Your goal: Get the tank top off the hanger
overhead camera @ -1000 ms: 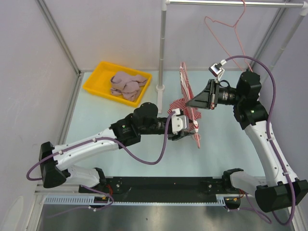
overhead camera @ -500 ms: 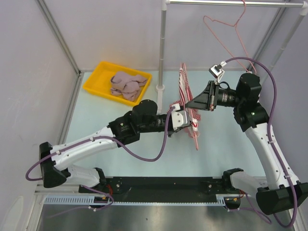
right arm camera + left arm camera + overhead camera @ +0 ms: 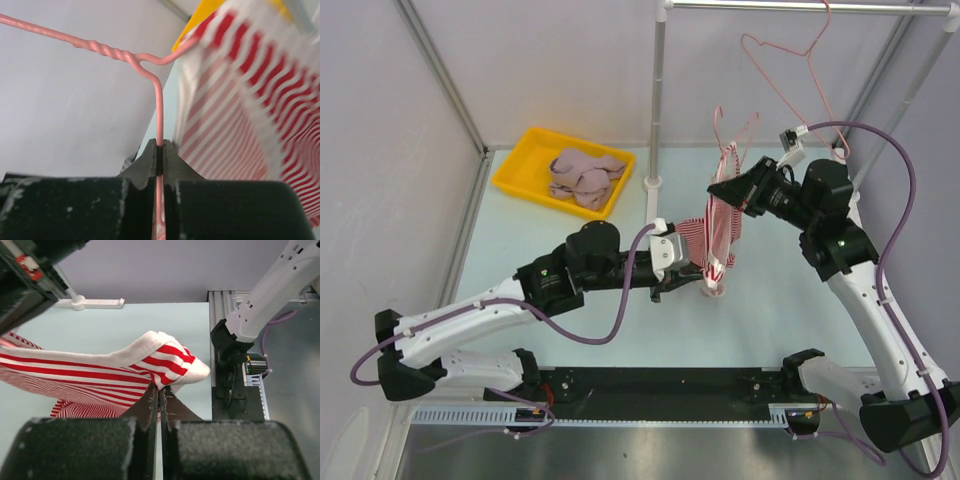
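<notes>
The red-and-white striped tank top point(image 3: 723, 225) hangs from a pink wire hanger point(image 3: 730, 128) above the middle of the table, its lower end held up off the table. My right gripper point(image 3: 716, 187) is shut on the hanger's wire point(image 3: 159, 100) just below the twisted neck, with the tank top point(image 3: 240, 100) right beside it. My left gripper point(image 3: 698, 274) is shut on a folded edge of the tank top point(image 3: 165, 357) low down, and the cloth stretches rightward from the left gripper point(image 3: 160, 390).
A yellow tray point(image 3: 518, 172) holding a pinkish cloth point(image 3: 585, 176) sits at the back left. A white upright pole point(image 3: 657, 100) stands behind the garment. A second pink hanger point(image 3: 790, 58) hangs from the top rail point(image 3: 800, 8).
My left gripper closed on the tank top's edge and drew back to the left and nearer. The right gripper swung toward the back and tipped, so the hanger's top now stands clear above the cloth.
</notes>
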